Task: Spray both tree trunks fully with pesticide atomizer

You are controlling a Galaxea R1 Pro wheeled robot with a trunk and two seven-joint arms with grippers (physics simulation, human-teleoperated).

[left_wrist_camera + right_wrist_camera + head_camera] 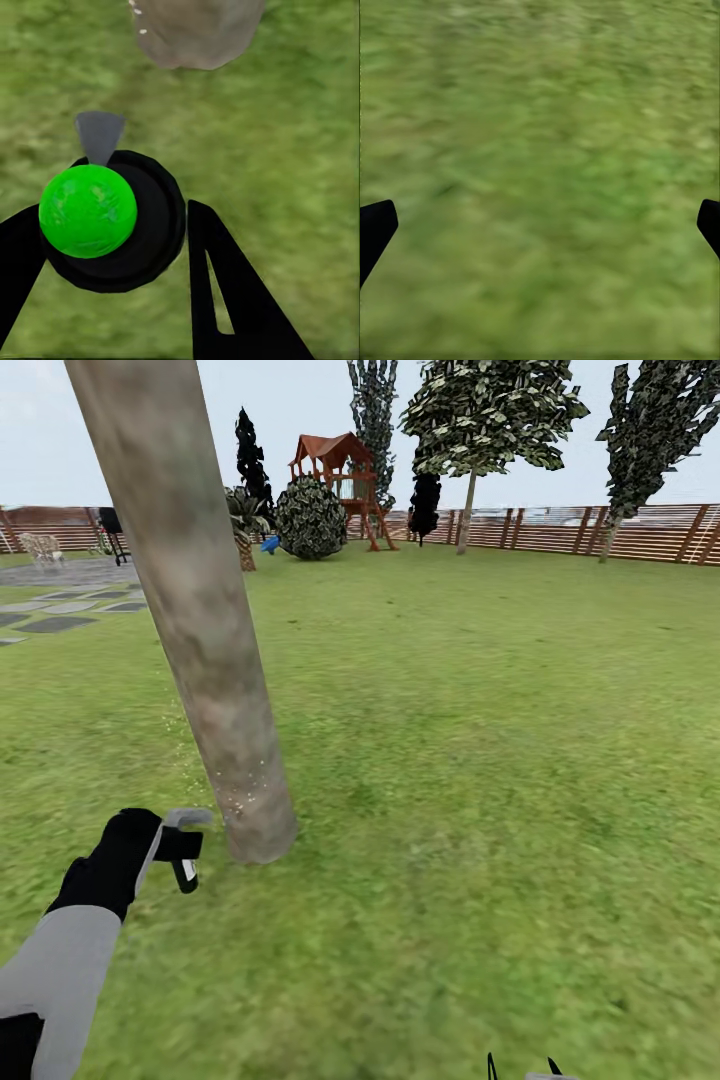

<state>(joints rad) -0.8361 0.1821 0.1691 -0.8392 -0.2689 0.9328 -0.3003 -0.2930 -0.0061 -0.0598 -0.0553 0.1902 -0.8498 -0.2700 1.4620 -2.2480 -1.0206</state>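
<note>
1. Head view: leaning tree trunk (190, 610) rises from the grass (480, 760), tilting away toward the upper left. The left gripper (165, 850) sits low, just beside the trunk's base on its left, clamped on the pesticide atomizer (185, 845), whose grey trigger head points at the trunk. Whitish-yellow pesticide specks (245, 785) dot the bark just above the base; the bark higher up looks bare. A second tree (470, 450) stands well apart from the trunk, by the wooden fence (600, 530).

2. Left wrist view: atomizer (112, 221) seen from above, its green cap between the two black fingers (232, 300), which press its sides. Its grey nozzle aims at the trunk base (199, 30) ahead, near but not touching. My judgement: the spray must climb along the trunk's slanted axis, and the left arm is the nearer one.

3. Right wrist view: right gripper (540, 229) with fingertips spread wide apart over bare grass (540, 112), holding nothing.
</note>
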